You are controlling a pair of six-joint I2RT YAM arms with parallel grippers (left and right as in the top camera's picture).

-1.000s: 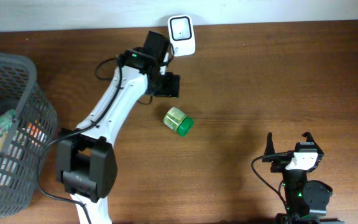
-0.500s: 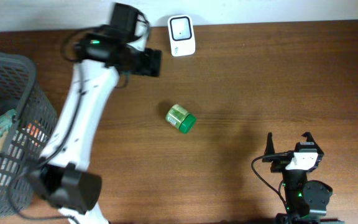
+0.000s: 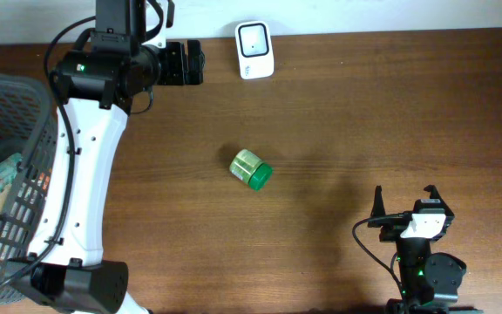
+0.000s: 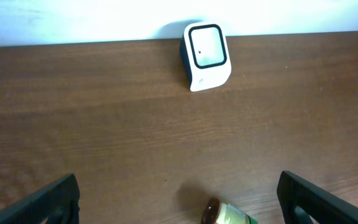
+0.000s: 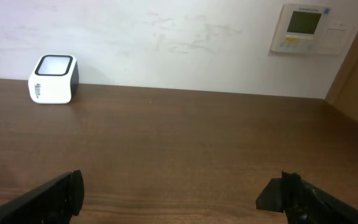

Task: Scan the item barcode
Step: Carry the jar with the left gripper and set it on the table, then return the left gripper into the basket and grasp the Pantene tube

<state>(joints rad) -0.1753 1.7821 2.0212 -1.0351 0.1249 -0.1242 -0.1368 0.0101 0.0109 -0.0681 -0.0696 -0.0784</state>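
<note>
The item, a small jar (image 3: 251, 168) with a green cap and pale label, lies on its side on the brown table, and no gripper touches it. In the left wrist view the jar (image 4: 225, 213) shows only at the bottom edge. The white barcode scanner (image 3: 255, 50) stands at the table's back edge, also seen as the scanner (image 4: 206, 56) and the scanner (image 5: 53, 79). My left gripper (image 3: 185, 63) hangs open and empty, left of the scanner and well behind the jar; its jaws (image 4: 178, 186) stand wide. My right gripper (image 3: 404, 202) rests open and empty at the front right (image 5: 179, 186).
A grey wire basket (image 3: 20, 105) with several packaged goods inside stands at the left edge. The white left arm (image 3: 81, 183) stretches along the basket's right side. A wall panel (image 5: 306, 28) hangs behind the table on the right.
The left arm has swung back and to the left, away from the jar, and its jaws have spread a little wider. The jar stays lying on the table. The right arm is still.
</note>
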